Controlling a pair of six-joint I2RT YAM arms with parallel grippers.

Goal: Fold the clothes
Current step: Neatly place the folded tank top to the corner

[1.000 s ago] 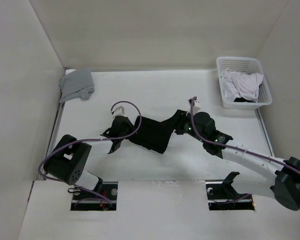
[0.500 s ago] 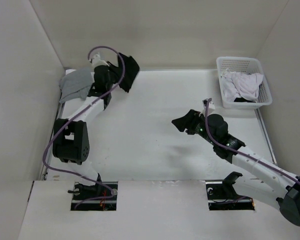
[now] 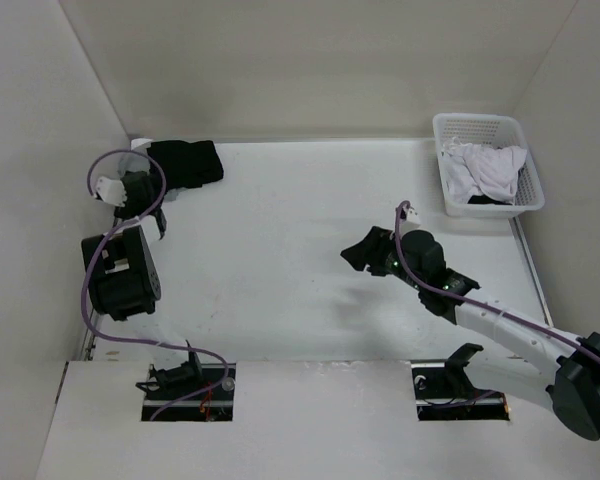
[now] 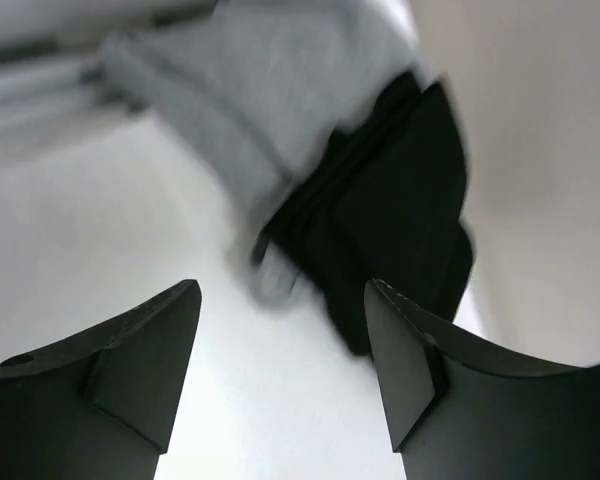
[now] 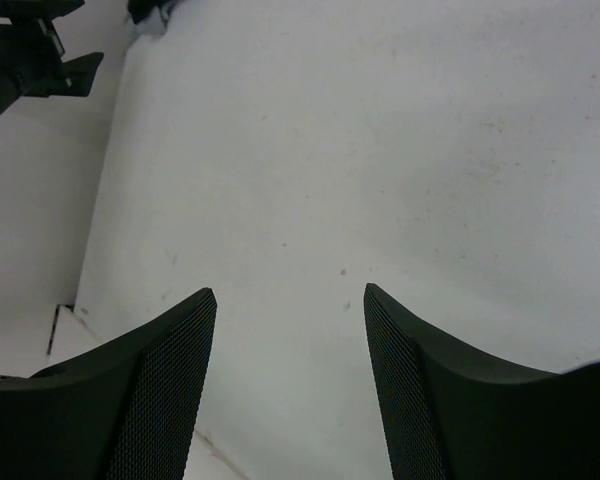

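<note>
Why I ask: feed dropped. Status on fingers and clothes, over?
Left fingers open, empty; right fingers open, empty. Black top on grey garment, far-left corner. White garment in basket. Nothing in the way.

The black soft-fabric tank top [image 3: 185,162] lies folded into a compact, flat bundle at the far left corner of the table [image 3: 310,260]. It rests on the grey fabric garment [image 4: 250,90], which protrudes at one side. The crumpled white fabric garment [image 3: 485,168] lies unfolded inside the white plastic basket [image 3: 480,118] at the far right.
</note>
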